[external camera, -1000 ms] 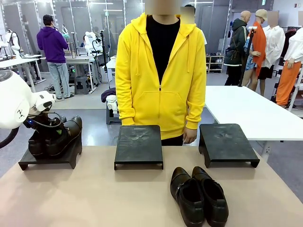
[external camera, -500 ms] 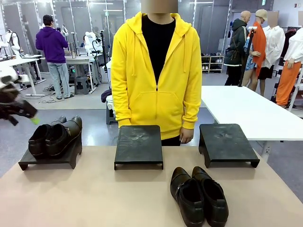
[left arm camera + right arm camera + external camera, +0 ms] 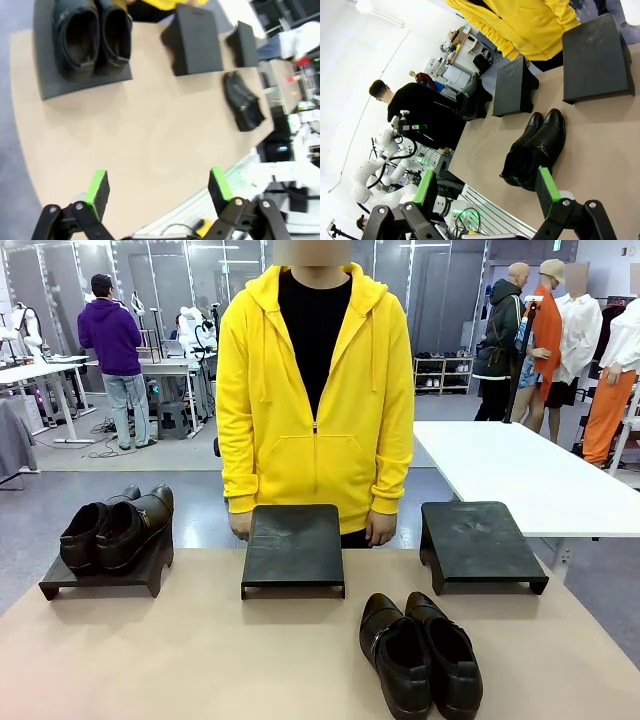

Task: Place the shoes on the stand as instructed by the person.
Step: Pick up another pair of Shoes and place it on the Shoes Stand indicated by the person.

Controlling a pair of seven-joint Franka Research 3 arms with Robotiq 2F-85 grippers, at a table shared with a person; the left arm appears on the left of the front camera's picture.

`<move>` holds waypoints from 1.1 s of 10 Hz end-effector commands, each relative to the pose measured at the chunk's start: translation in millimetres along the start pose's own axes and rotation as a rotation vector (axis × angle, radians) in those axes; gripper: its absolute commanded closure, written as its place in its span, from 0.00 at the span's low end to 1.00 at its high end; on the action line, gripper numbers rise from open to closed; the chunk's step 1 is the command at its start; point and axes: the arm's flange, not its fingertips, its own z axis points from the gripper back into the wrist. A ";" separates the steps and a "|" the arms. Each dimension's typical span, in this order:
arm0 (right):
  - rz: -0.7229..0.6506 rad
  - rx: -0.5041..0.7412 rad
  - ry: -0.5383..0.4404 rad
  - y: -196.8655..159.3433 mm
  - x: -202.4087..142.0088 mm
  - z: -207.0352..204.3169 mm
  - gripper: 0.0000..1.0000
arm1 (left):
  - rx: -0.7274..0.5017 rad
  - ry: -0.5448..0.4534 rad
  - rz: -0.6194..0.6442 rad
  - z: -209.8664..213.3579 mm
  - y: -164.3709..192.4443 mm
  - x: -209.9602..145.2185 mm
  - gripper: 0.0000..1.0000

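Note:
One pair of black shoes (image 3: pixel 115 530) sits on the left stand (image 3: pixel 100 580), toes toward the person (image 3: pixel 315 390) in the yellow hoodie. A second pair (image 3: pixel 420 655) lies on the table near the front, right of centre. The wrist view of my left gripper (image 3: pixel 158 189) finds it open and empty, high above the table's near edge, with the standing pair (image 3: pixel 92 37) far ahead. My right gripper (image 3: pixel 485 190) is open and empty too, hovering short of the table pair (image 3: pixel 535 147).
The middle stand (image 3: pixel 293 545) and the right stand (image 3: pixel 480 540) are bare. Both of the person's hands hang at the far table edge beside the middle stand. A white table (image 3: pixel 520 470) stands behind on the right.
My left arm has pulled back from the left stand and left the front view, with the pair resting on the stand. The person has shifted slightly left.

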 end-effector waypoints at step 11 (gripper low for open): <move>0.016 0.009 -0.003 1.1 0.8 2.0 0.00 | -0.578 -0.215 0.080 -19.0 105.5 -133.1 0.00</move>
